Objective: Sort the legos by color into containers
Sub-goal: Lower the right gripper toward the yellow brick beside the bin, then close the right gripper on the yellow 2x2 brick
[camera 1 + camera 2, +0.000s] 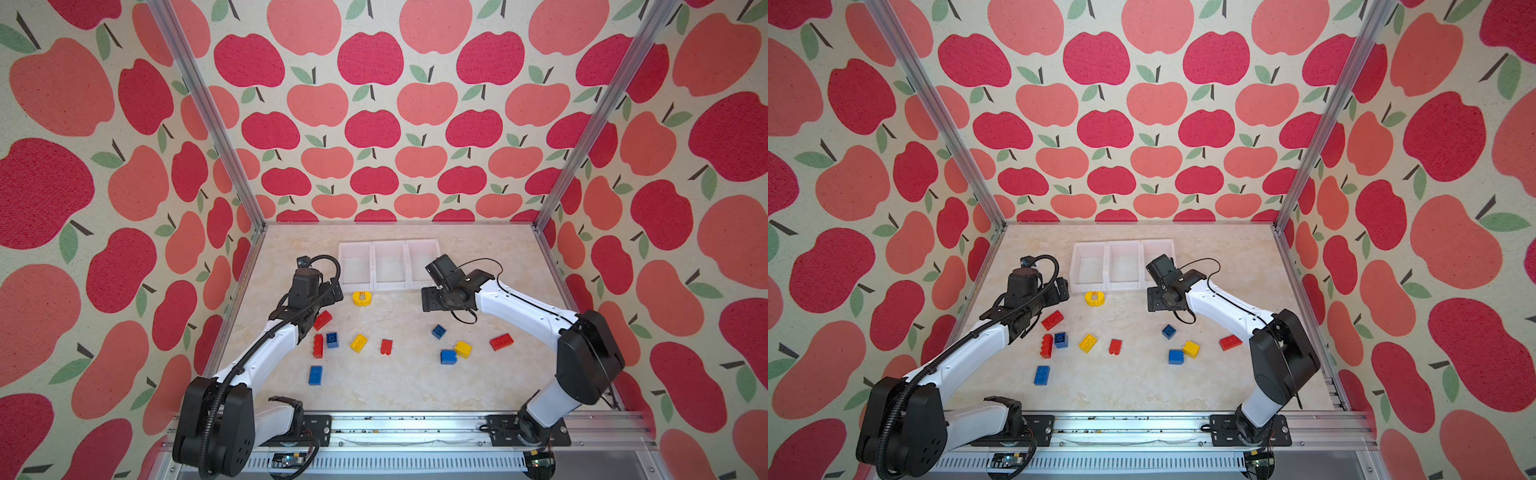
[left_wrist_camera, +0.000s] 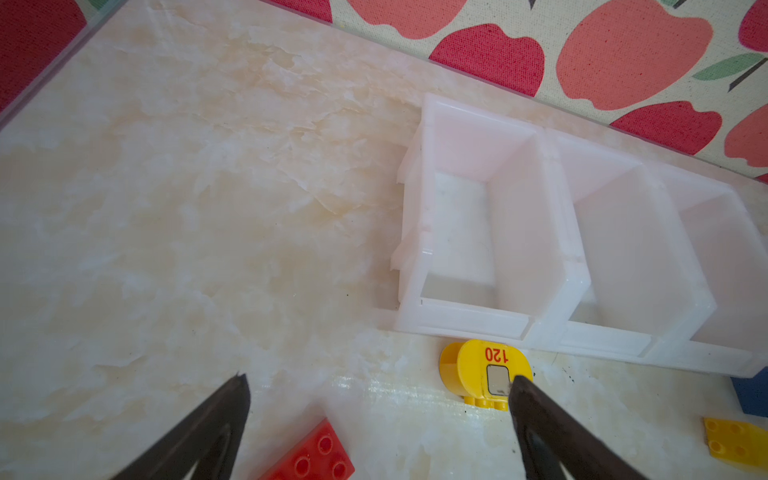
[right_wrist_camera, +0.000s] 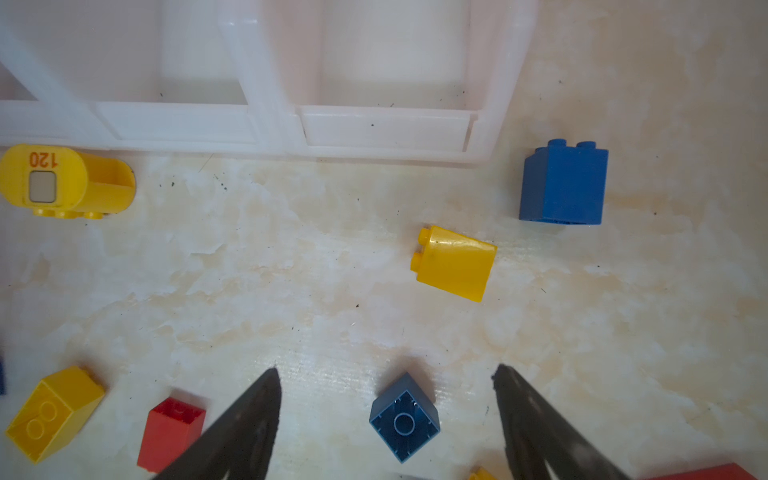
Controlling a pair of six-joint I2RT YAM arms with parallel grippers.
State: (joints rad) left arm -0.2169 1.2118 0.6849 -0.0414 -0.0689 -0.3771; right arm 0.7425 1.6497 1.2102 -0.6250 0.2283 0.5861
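The left pincer (image 2: 379, 378) hung spread wide over the pale marble-look table (image 1: 395, 386) & pinched nothing. Just by it lay a tilted red long plastic brick (image 1: 323, 320), partly under the arm. Nearer the front sat a straight red long brick (image 1: 318, 345) w/ a dark blue square brick (image 1: 331, 339) just beside it. A blue long brick (image 1: 316, 375) lay nearest the front edge. Next came a slanted yellow brick (image 1: 358, 343). Behind it, a round yellow plastic piece w/ "120" on it (image 1: 362, 298) lay just in front of the left bin. A small red brick (image 1: 386, 346) sat approx. mid-table. At the back stood the three white plastic bins (image 1: 390, 286), joined in a row. Every brick I could see was on the table, in front of the bins.

The right pincer (image 3: 385, 369) was spread too, pinching nothing, near the right bin. In the right wrist view an upside-down blue square brick (image 3: 405, 419) showed btw its two fingers, touching neither. Same view: a tall blue brick (image 3: 563, 183) lay on its side near the right bin's front corner. A tall yellow brick (image 3: 455, 262) lay on its side btw those two blue ones. Further right, a chunky blue brick (image 1: 448, 356) & a chunky yellow brick (image 1: 463, 349) sat just beside each other. A far-right red long brick (image 1: 501, 342) lay a bit apart from them.
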